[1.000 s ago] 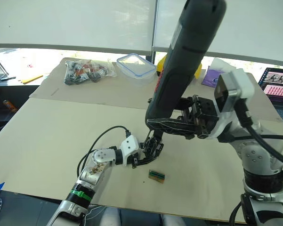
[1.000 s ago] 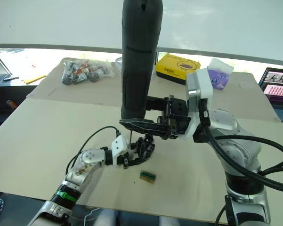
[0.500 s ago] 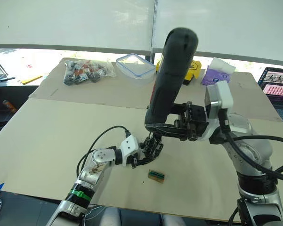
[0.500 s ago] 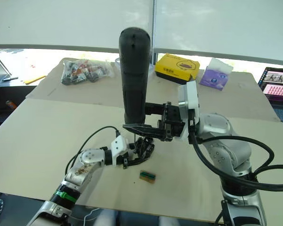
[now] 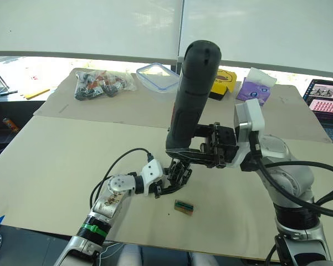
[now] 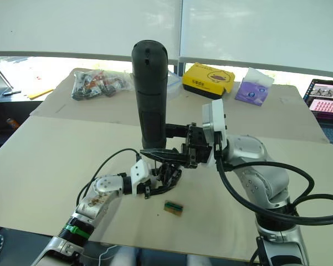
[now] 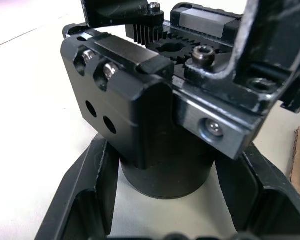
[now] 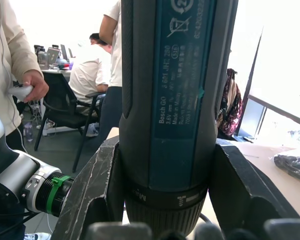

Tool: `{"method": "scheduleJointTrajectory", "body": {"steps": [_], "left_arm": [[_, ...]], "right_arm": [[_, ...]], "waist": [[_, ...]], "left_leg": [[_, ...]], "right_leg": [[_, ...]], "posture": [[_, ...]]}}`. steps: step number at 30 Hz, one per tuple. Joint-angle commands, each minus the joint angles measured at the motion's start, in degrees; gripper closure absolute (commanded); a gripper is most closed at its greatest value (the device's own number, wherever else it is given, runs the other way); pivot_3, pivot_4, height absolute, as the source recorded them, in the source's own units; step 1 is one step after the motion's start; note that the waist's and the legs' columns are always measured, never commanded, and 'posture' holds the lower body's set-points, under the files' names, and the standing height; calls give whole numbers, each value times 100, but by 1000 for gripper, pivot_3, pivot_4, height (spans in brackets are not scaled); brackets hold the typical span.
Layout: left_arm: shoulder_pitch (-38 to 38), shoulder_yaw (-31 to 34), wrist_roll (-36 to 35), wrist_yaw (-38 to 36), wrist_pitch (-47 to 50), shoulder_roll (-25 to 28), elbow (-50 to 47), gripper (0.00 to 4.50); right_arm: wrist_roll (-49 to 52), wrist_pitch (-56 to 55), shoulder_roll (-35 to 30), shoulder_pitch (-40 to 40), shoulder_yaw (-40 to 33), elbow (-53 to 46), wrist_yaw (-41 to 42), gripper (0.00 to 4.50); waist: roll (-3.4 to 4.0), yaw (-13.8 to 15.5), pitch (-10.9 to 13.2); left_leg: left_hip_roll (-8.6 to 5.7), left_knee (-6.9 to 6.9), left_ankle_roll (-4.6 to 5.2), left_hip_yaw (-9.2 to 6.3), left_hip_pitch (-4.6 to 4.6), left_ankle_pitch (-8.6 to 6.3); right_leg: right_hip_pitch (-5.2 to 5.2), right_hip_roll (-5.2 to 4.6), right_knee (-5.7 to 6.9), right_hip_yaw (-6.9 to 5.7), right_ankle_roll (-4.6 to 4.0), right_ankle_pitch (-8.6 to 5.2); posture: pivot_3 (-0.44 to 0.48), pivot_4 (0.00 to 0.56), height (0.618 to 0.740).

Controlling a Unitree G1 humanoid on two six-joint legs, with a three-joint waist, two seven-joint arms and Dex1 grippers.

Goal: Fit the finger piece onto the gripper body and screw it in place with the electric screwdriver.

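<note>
Gripper body (image 5: pixel 176 173), the small black assembly, sits low on the bench (image 5: pixel 55 160) near its front edge, clamped at its round base between the two fingers of the left gripper (image 5: pixel 167 180); the left wrist view shows that base wedged between the black fingers (image 7: pixel 85 185), with the rack teeth and screw heads of the assembly facing up. Whether the finger piece is already seated on it I cannot tell, since the linkage parts crowd together. Directly above, the electric screwdriver (image 5: pixel 189 100) stands nearly upright, leaning slightly, clenched near its lower end by the right gripper (image 5: pixel 189 153), whose fingers (image 8: pixel 97 185) close on either side of the barrel. The bit runs down toward the body, but its tip is too small to place on any screw. The chief risk, as I judge it, is the bit missing or riding out of the screw head because of that slight lean, which could strip the head or skate across the linkage. Pressing down off-centre could also twist the body in the left gripper's hold, or tip the top-heavy tool in its low grasp. A small green-brown block (image 5: pixel 184 206) lies just beside the work and could be knocked.
</note>
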Motion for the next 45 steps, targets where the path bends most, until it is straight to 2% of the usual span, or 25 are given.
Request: {"method": "scheduleJointTrajectory", "body": {"steps": [1, 45], "left_arm": [[72, -126, 54, -46, 127, 58, -16, 2224], [134, -143, 15, -51, 423, 137, -227, 2224]], "right_arm": [[-43, -185, 51, -178, -41, -91, -37, 2572], [-652, -365, 69, 172, 163, -78, 137, 2572]], "waist": [[0, 1, 0], [0, -10, 0]], "left_leg": [[0, 0, 0, 0, 0, 0], [0, 0, 0, 0, 0, 0]], "right_leg": [[0, 0, 0, 0, 0, 0], [-1, 1, 0, 0, 0, 0]], "posture": [[0, 150, 740], [0, 150, 740]]}}
